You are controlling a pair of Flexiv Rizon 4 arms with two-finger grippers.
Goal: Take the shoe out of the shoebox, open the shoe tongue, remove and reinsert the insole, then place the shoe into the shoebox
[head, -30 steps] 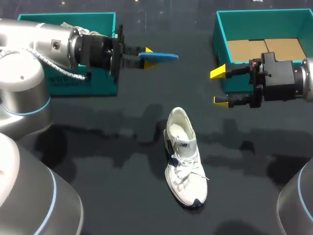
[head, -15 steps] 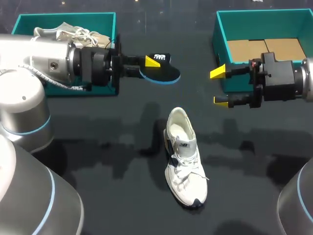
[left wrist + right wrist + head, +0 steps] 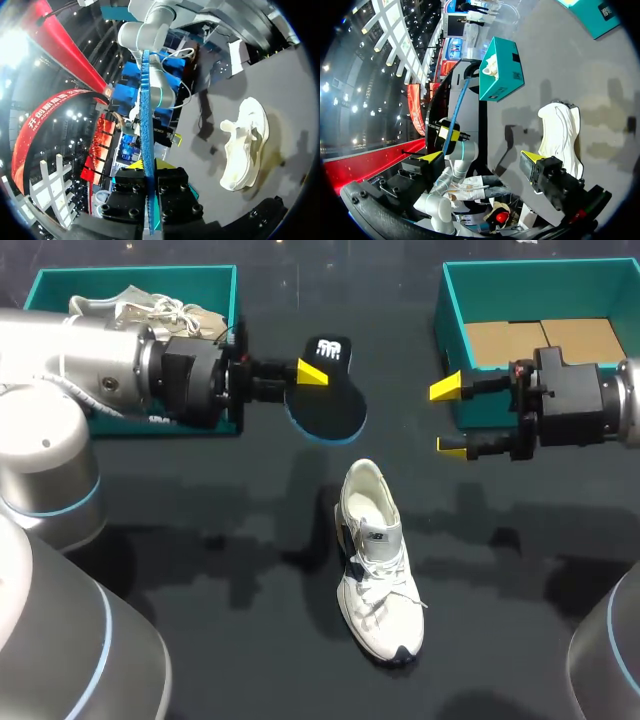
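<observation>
The white shoe lies on the black table, heel toward the back, its opening showing pale inside. Behind it, above the table, my left gripper is shut on the dark, blue-edged insole, whose flat face is turned up toward the head camera. In the left wrist view the insole shows edge-on, pinched between the fingers, with the shoe off to one side. My right gripper hangs open and empty to the right of the shoe. The right wrist view shows its spread tips, the shoe and the insole.
A teal shoebox lined with cardboard stands at the back right, just behind my right gripper. At the back left a second teal box holds another pale shoe, partly hidden by my left arm.
My left wrist has rolled, turning the insole from edge-on to face up, and carried it slightly nearer the shoe. The right arm and the shoe have not moved.
</observation>
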